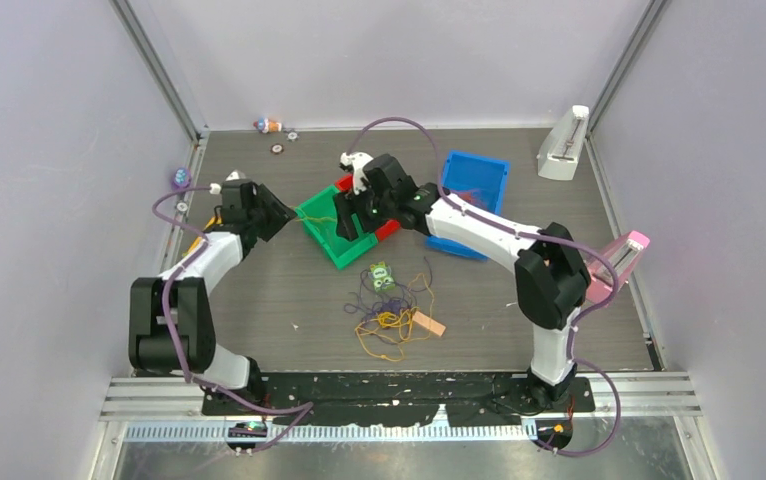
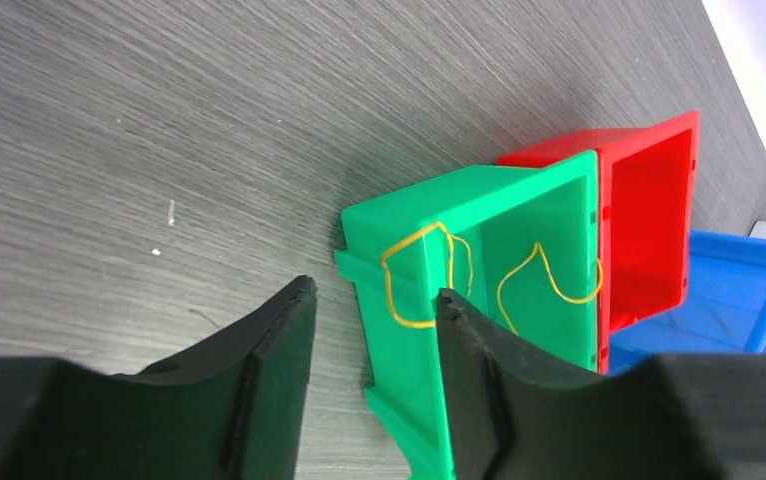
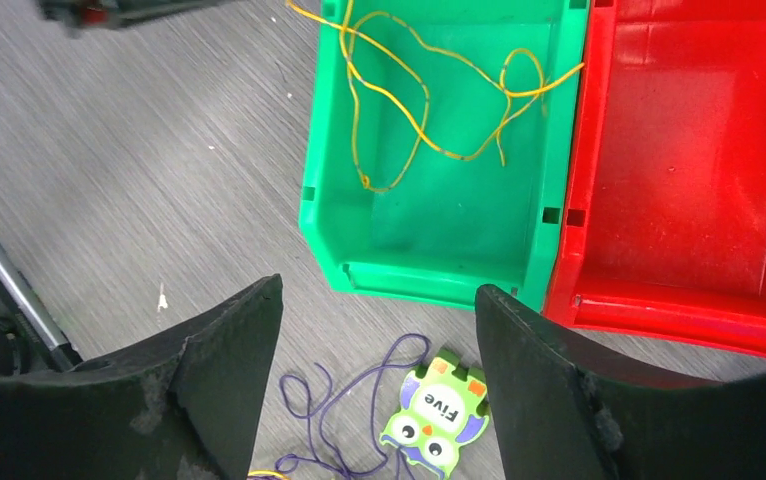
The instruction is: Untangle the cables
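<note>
A loose tangle of orange, yellow and purple cables (image 1: pixel 389 315) lies on the table in front of the bins. One yellow cable (image 3: pixel 364 183) lies coiled inside the green bin (image 3: pixel 429 275) and hangs over its wall (image 2: pixel 406 325). A purple cable (image 3: pixel 414 337) loops beside a green owl piece (image 3: pixel 437 412). My left gripper (image 2: pixel 374 300) is open just left of the green bin (image 2: pixel 409 380), whose corner shows between the fingers, untouched on the left side. My right gripper (image 3: pixel 379 295) is open above the bin's near edge, holding nothing.
A red bin (image 3: pixel 689 150) stands against the green one, with a blue bin (image 1: pixel 479 170) behind. A small wooden block (image 1: pixel 429 323) lies by the tangle. A white stand (image 1: pixel 564 145) sits back right, a pink object (image 1: pixel 624 250) at the right edge, small toys (image 1: pixel 269 125) by the back wall.
</note>
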`<state>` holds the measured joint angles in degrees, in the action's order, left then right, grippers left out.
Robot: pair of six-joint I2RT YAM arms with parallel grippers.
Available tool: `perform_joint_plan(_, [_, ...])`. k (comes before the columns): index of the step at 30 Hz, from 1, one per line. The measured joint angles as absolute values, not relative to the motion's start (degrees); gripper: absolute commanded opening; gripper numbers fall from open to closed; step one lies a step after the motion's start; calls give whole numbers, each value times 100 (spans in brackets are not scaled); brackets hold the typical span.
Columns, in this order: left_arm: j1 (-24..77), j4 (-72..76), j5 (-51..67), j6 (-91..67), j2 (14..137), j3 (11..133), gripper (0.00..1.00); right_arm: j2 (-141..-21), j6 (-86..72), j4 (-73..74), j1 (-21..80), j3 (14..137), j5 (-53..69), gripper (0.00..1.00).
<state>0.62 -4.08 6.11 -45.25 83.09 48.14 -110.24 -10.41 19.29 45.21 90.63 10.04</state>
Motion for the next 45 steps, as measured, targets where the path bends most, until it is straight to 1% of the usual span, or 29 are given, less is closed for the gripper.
perform_joint_plan(2, [62,-246,663,-4622,8554,4842,33,-10812,-1076,1791,4521,8868,996,72])
perform_joint_plan(3, [62,-191,685,-4644,8654,4856,24,-10689,-1085,1704,4519,8764,989,71])
perform_joint_plan(5, [62,-95,727,-4659,8827,4897,1,-10447,-1098,1562,4512,8562,993,69])
perform_joint_plan(11, [62,60,707,-4484,8927,4982,0,-9926,-1114,1319,4475,8093,956,68])
perform_joint_plan(17, [62,102,585,-4165,8639,4925,0,-9937,-1162,1280,4438,7972,862,66])
perform_joint_plan(22, [176,95,414,-3806,8346,4895,0,-10202,-1396,1197,4431,8009,731,62])
perform_joint_plan(27, [639,-235,-32,-3341,8329,5039,0,-10781,-1721,1072,4423,8315,666,60])
perform_joint_plan(32, [1092,-663,-478,-2871,8401,5443,0,-11146,-2110,939,4425,8353,558,58])
perform_joint_plan(37, [1463,-1245,-880,-2427,9067,6379,0,-11122,-2368,711,4423,8250,242,58])
perform_joint_plan(42, [1649,-2147,-980,-2088,10272,7629,0,-10398,-2536,270,4403,7225,-425,59])
perform_joint_plan(44, [1667,-2440,-926,-2023,10604,7852,0,-9990,-2587,130,4381,6777,-659,59])
perform_joint_plan(45, [1667,-2587,-906,-1990,10733,7896,2,-9727,-2602,58,4362,6528,-792,59])
